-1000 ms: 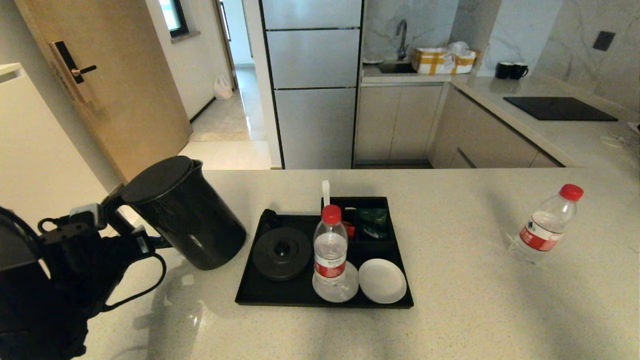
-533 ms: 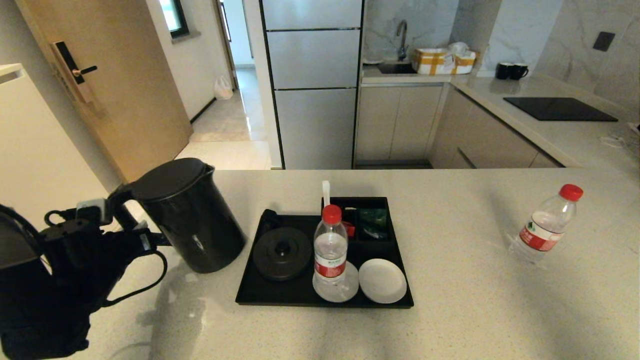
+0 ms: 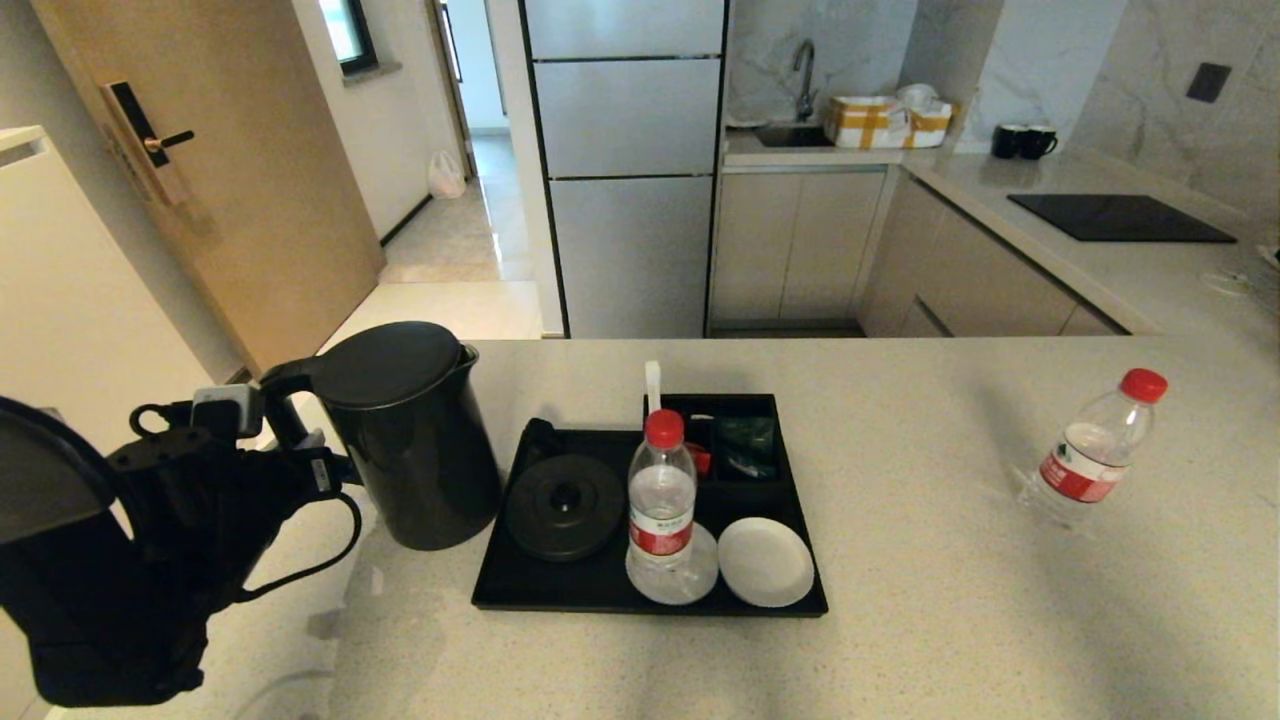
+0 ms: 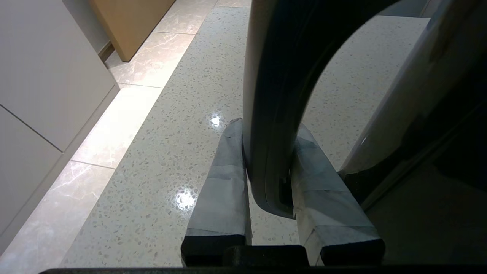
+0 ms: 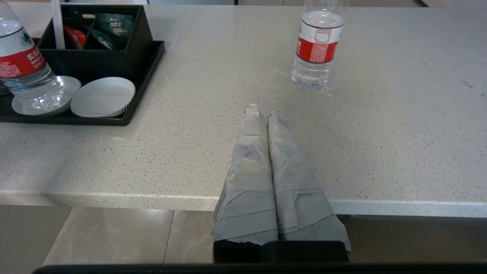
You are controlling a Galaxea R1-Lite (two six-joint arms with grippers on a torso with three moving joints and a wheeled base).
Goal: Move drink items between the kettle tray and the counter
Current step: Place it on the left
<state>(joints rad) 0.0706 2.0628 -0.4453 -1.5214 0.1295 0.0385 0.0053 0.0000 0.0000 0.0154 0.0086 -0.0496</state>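
Your left tool (image 4: pixel 266 152) is pinching the kettle (image 3: pixel 415 440) by its handle, kettle upright just left of the tray (image 3: pixel 500 590). One bottle (image 3: pixel 660 500) stands on the tray, another (image 3: pixel 1090 450) well right on the bench (image 3: pixel 900 640). Your right tool (image 5: pixel 262 114) is pressed together at the bench edge.

The room is bright. Lamps above leave white glare spots on the shiny table (image 4: pixel 182 144). The kettle (image 3: pixel 415 435) casts a soft shadow and looks blurry up close.
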